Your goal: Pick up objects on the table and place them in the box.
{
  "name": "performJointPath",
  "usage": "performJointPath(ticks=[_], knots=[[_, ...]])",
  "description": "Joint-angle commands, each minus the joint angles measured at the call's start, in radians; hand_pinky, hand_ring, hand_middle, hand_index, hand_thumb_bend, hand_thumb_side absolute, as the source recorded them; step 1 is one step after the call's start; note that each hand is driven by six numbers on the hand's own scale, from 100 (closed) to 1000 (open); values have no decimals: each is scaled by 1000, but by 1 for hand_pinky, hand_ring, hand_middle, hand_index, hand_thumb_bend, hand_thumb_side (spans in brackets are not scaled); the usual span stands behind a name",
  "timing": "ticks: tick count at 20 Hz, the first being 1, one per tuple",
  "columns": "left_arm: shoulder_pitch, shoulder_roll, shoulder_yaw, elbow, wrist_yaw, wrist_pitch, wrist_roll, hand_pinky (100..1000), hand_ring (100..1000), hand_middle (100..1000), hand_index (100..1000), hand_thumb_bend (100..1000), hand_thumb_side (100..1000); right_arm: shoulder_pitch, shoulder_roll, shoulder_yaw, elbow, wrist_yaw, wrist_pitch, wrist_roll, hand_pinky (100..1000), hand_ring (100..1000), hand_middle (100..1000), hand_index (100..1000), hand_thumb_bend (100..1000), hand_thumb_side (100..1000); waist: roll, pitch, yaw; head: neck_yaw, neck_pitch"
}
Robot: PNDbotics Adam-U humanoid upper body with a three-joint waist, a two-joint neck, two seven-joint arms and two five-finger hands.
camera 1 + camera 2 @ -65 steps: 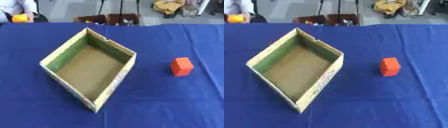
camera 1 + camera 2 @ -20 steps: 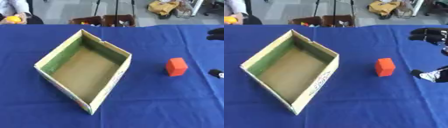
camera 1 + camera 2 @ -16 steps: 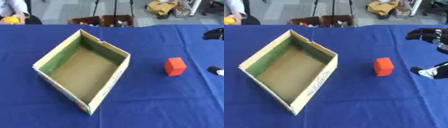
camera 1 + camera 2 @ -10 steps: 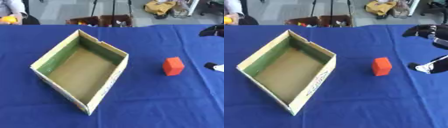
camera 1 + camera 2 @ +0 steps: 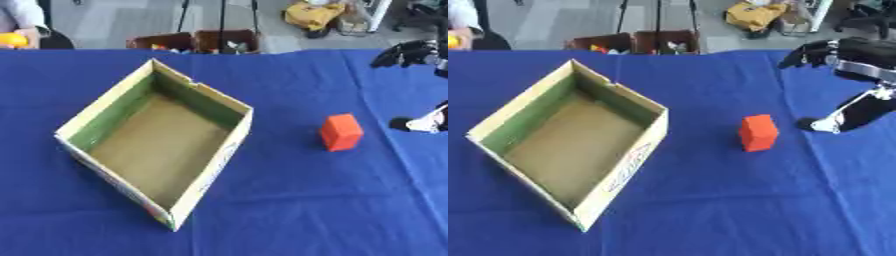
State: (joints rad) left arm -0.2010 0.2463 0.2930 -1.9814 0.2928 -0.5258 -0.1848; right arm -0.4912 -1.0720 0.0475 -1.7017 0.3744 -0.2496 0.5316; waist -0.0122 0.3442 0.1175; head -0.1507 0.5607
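An orange-red block (image 5: 340, 132) stands on the blue table, to the right of the box. The cardboard box (image 5: 103, 100) is open-topped with green inner walls, sits askew left of centre, and holds nothing that I can see. My right hand (image 5: 866, 55) comes in from the right edge, open, with its fingers (image 5: 807, 52) spread above and its thumb (image 5: 846, 116) reaching down. It hangs a short way to the right of the block and does not touch it. My left hand shows in no view.
The blue cloth (image 5: 289, 210) covers the whole table. Beyond its far edge stand brown crates (image 5: 197, 41) and a yellow bag (image 5: 315, 12) on the floor. A person sits at the far left corner.
My right hand has come in from the right edge and moved left toward the block. The block and box stay put; the camera has shifted a little.
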Motion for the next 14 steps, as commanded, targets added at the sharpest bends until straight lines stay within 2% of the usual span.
performJointPath(ticks=[1, 9, 14], knots=[[-6, 13, -2, -19, 7, 2, -5, 540, 716, 816, 896, 100, 940, -37, -5, 10, -1, -19, 2, 49, 795, 860, 874, 938, 476, 257, -14, -28, 2, -12, -11], [-7, 11, -5, -19, 13, 5, -10, 540, 716, 816, 896, 100, 935, -89, 42, 68, 3, -3, 15, 171, 790, 855, 858, 923, 453, 260, -12, -29, 8, -30, -12], [-10, 9, -8, -19, 16, 7, -14, 540, 716, 816, 896, 100, 934, -118, 77, 89, 46, 21, 30, 217, 790, 854, 857, 917, 451, 248, -12, -26, 16, -39, -13]])
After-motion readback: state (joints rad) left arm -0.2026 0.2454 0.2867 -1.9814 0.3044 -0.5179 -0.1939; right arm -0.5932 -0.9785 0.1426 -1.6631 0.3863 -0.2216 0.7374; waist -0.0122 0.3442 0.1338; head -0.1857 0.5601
